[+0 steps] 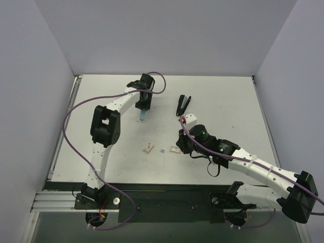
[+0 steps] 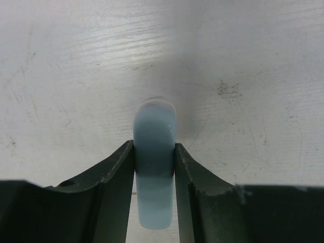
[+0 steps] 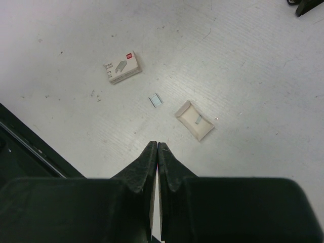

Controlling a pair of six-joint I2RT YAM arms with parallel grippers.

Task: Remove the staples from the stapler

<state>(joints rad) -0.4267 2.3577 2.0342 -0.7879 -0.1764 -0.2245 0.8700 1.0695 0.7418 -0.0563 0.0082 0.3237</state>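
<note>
Robot lab test cell. I work on a bare white table (image 1: 228, 96) boxed in by plain pale walls (image 1: 167, 35) on three sides. My left arm (image 1: 104, 126) and right arm (image 1: 253, 164) sit on an aluminium rail (image 1: 50, 201) at the near edge, with purple cables (image 1: 65, 125) looped loose along both.

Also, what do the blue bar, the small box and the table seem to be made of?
Blue bar: probably plastic, smooth and matte; even pale colour, rounded end.
Box: likely printed card; flat white faces, crisp folded edges, a red mark.
Table: white-painted wood or laminate, I cannot tell which; fine grain-like lines and dark scuffs.
</note>
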